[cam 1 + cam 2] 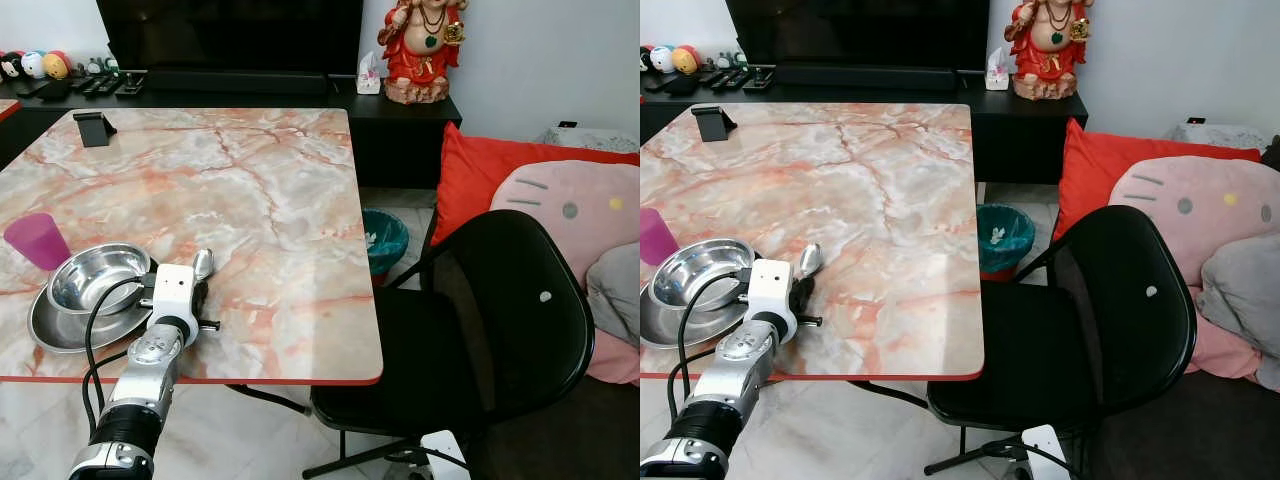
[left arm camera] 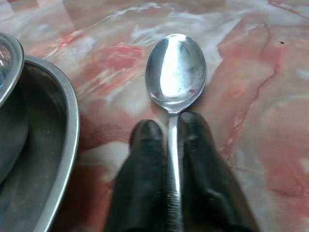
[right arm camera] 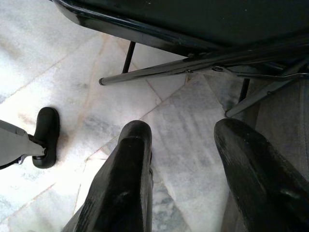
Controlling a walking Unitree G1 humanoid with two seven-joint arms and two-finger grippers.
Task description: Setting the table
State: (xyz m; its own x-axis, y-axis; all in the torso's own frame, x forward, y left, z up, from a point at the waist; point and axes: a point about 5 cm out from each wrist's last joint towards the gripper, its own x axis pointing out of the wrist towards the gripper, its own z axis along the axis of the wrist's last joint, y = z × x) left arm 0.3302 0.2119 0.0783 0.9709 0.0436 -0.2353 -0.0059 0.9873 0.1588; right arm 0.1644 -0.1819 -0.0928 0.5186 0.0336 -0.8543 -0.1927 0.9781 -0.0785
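At near edge of marble table (image 1: 280, 200), just R of steel plate (image 1: 50, 330) w/ bowl (image 1: 95, 275), L gripper (image 2: 166, 133) pinched on spoon (image 2: 176, 72) handle, spoon apparently flat on tabletop; R gripper (image 3: 186, 159) fingers apart, idle over floor by chair (image 1: 500, 320).

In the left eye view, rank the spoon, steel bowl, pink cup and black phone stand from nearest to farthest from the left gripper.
1. Spoon: held between the left gripper fingers, beside the plate.
2. Steel bowl: on the plate, just to the gripper's left.
3. Pink cup: beyond the bowl, at the table's left edge.
4. Black phone stand: at the table's far end.
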